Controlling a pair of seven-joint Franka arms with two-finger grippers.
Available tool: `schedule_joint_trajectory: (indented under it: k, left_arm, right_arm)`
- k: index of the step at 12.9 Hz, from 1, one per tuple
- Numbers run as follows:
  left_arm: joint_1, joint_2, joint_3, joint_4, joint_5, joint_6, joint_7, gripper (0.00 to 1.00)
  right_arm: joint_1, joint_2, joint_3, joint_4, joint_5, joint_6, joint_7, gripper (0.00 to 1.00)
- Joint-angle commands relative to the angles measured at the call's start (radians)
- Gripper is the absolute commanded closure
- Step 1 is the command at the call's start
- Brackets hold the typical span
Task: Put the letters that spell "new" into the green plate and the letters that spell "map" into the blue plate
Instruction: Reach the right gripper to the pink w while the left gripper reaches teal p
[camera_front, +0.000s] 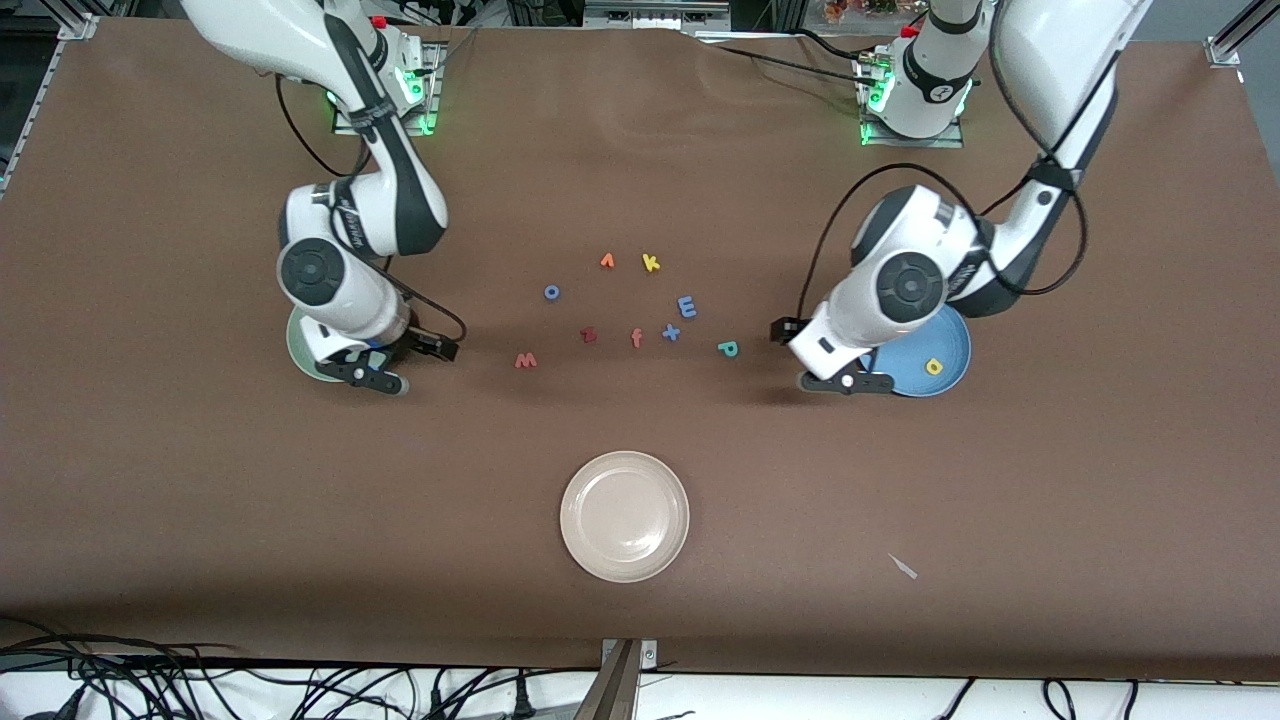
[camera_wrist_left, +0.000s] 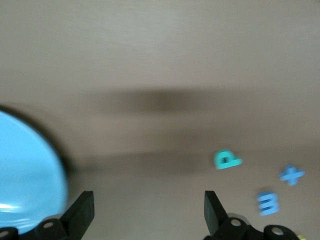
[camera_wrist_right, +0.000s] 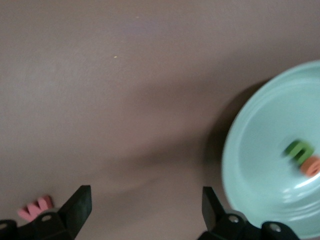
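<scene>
Front view: two plates at opposite ends of the table's middle band, both partly hidden under arms. Green plate (camera_front: 297, 350) toward the right arm's end, blue plate (camera_front: 948, 352) toward the left arm's end, with the yellow "a" (camera_front: 934, 367) lying in the blue one. Right gripper (camera_front: 372, 378) low over the table just beside the green plate's rim, jaws spread wide, nothing between them. Left gripper (camera_front: 846, 382) low over the table at the blue plate's rim, jaws likewise wide and empty.

Right wrist view: green "n" (camera_wrist_right: 298, 151) and orange "e" (camera_wrist_right: 311, 165) touching each other inside the green plate — pink-red "w" (camera_wrist_right: 35, 208) out on the bare table near one fingertip.

Left wrist view: teal "p" (camera_wrist_left: 226, 159), blue "m" (camera_wrist_left: 267, 202) and blue "x" (camera_wrist_left: 291, 175) loose on the table, apart from the blue plate.

Back in the front view, a loose cluster between the two plates near the table's centre: "w" nearest the green plate, then dark red "z" (camera_front: 589, 336), salmon "f" (camera_front: 636, 339), "x", "m" and "p" — "p" closest to the blue plate. Farther from the camera: blue "o" (camera_front: 551, 292), an orange letter (camera_front: 607, 262), yellow "k" (camera_front: 651, 263). Cream-white plate (camera_front: 625, 515) nearer the camera, toward the table's near edge, with nothing in it.
</scene>
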Motion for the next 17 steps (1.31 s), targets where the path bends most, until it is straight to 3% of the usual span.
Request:
schedule_joint_trajectory:
  k: [1,2,5,8,9,17]
  left_arm:
    - [-0.055,0.093,0.003,0.064,0.001,0.043,-0.105,0.09]
    - [-0.076,0.112,0.003,0.064,-0.001,0.064,-0.137,0.10]
    - [-0.123,0.158,0.011,0.064,0.007,0.161,-0.221,0.11]
    - [-0.129,0.173,0.012,0.064,0.007,0.166,-0.225,0.17]
    - [-0.129,0.182,0.012,0.064,0.007,0.166,-0.227,0.23]
    - [-0.155,0.216,0.026,0.062,0.007,0.166,-0.233,0.31]
  right_arm:
    - [0.004,0.059,0.022,0.060,0.003,-0.004,0.377,0.01]
    - [0.004,0.068,0.032,0.066,0.007,0.024,0.469,0.01]
    - [0.008,0.087,0.081,0.068,0.163,0.119,0.659,0.01]
    - [0.060,0.105,0.102,0.064,0.171,0.159,0.814,0.02]
    - [0.073,0.105,0.102,0.057,0.171,0.164,0.851,0.04]
    - [0.094,0.156,0.100,0.048,0.162,0.253,0.864,0.12]
